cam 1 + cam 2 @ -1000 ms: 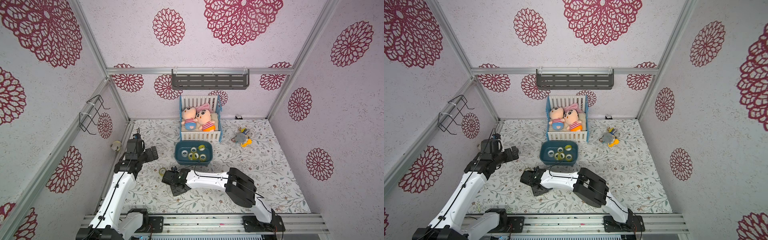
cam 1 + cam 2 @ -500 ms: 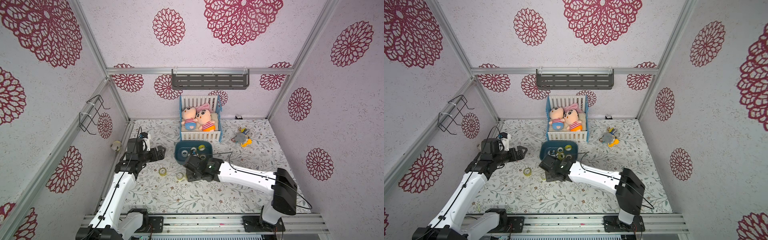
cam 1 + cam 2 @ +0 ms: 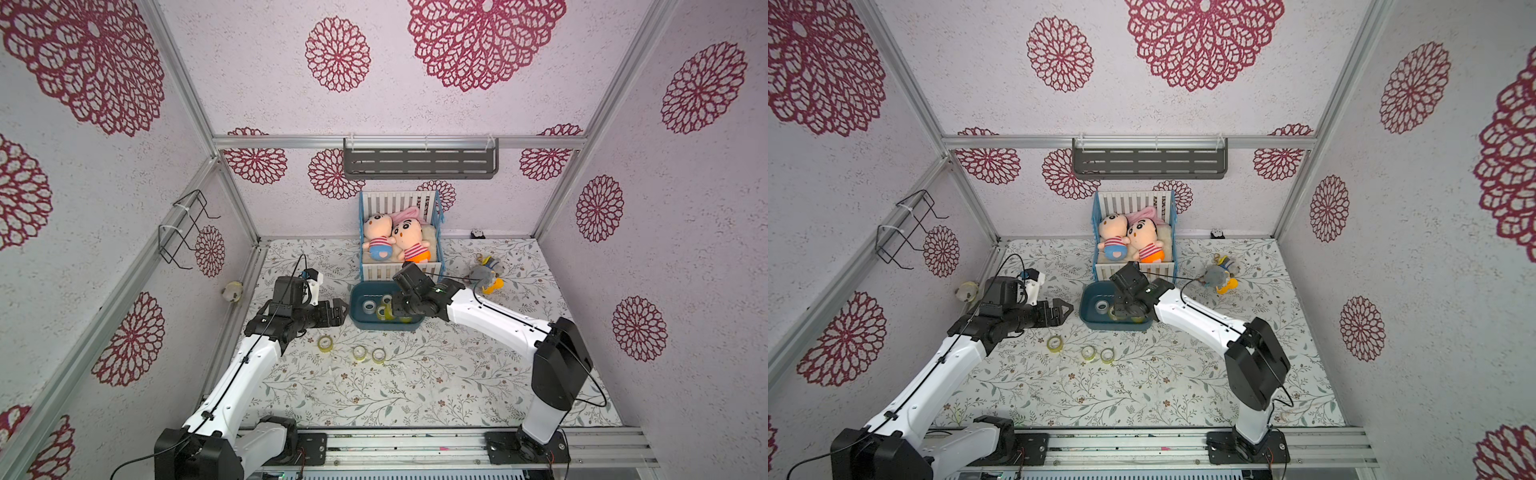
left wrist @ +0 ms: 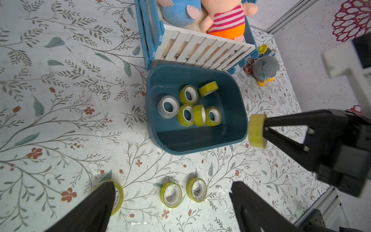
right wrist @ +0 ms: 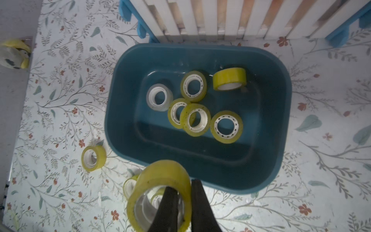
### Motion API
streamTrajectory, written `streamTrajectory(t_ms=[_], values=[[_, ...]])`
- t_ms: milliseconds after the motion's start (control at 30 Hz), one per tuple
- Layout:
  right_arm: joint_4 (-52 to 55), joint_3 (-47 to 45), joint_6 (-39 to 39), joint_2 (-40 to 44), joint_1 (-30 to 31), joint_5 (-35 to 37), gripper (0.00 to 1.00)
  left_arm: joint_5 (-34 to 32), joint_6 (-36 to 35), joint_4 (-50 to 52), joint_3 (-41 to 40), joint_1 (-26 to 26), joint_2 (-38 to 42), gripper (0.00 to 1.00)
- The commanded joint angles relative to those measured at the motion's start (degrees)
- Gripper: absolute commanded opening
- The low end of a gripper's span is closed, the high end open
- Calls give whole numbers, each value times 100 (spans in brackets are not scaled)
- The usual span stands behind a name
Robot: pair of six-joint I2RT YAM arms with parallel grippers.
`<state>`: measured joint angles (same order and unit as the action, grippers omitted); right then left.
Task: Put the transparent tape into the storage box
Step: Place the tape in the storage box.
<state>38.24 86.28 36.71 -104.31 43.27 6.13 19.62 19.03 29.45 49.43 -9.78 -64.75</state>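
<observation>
Transport step: our right hand [image 5: 182, 186] pinches a tape roll [image 5: 160, 180] above the storage box [image 5: 271, 120] rim; left hand [image 3: 338, 311] open, empty. Next we centre it over the box and release.

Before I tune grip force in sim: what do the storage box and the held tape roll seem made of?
Storage box: likely moulded plastic, dark teal, slight sheen, rounded seamless corners. Tape roll pinched by the right gripper: glossy yellowish film, see-through, probably plastic.

Pale medallion walls [image 3: 249, 83], leafy floor mat [image 3: 415, 386], grey shelf [image 3: 419, 164]
</observation>
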Motion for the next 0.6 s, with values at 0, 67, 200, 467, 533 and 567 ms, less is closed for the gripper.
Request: streamTrajectory(t_ms=[0, 67, 200, 467, 533, 567], values=[[29, 433, -397, -402, -171, -4, 0, -149, -109, 65, 49, -94, 11, 97], [204, 625, -466, -676, -251, 72, 0, -194, -117, 97, 65, -110, -2, 97], [262, 693, -587, -869, -366, 117, 0, -307, -127, 113, 58, -129, 31, 97], [342, 671, -739, -1004, -520, -40, 27, -419, -145, 140, 50, -191, 77, 97], [359, 701, -775, -967, -521, -72, 47, -463, -149, 140, 45, -208, 78, 97], [375, 713, -775, -944, -521, -56, 52, -470, -154, 140, 49, -208, 77, 97]])
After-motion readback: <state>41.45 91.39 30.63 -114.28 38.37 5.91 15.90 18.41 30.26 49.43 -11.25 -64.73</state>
